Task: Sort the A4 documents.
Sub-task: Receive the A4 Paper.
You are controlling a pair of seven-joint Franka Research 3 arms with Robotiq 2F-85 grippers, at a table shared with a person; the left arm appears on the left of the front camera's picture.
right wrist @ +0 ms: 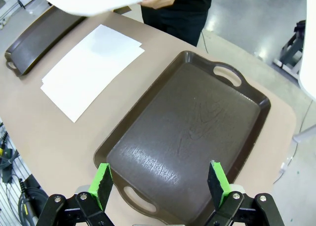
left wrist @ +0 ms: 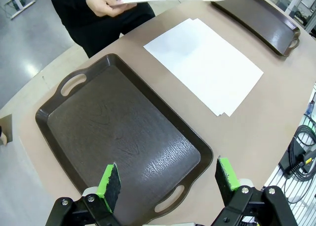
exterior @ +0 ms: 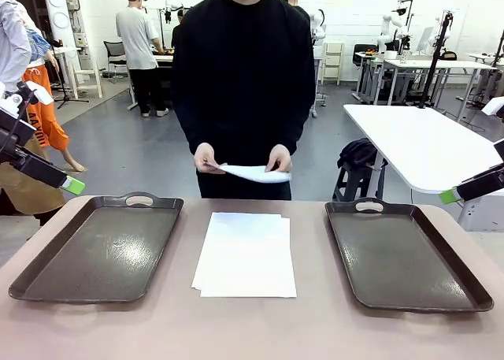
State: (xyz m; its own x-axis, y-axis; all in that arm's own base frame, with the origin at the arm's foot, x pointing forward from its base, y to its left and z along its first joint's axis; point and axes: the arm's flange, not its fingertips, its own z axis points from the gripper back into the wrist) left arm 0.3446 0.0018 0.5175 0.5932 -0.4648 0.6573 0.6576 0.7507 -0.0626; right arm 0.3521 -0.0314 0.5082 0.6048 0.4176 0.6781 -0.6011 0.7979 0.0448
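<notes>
Grey polished floor runs back through an open workshop, with a white table point(exterior: 425, 143) at the right of the front frame and other people standing by benches along the far wall. Across the lower half of that frame lies the beige tabletop point(exterior: 252, 332), rounded at its corners. On it sit two dark brown trays with cut-out handles. The left-hand tray point(exterior: 98, 246) is at lower left and the right-hand tray point(exterior: 405, 254) at lower right, well apart.

Between them, at centre, the A4 documents point(exterior: 246, 254) lie flat in a loose white stack, its sheets slightly offset and touching neither tray. A person in black stands at the far edge holding a single sheet point(exterior: 256, 172) above the table, one hand point(exterior: 206, 157) at its picture-left end and the other hand point(exterior: 278, 157) at its right end.

The left gripper point(left wrist: 168, 179) hangs over the near end of the left-hand tray, green pads wide apart and gripping nothing. The right gripper point(right wrist: 160, 181) hangs likewise over the right-hand tray, pads spread, nothing between them.
</notes>
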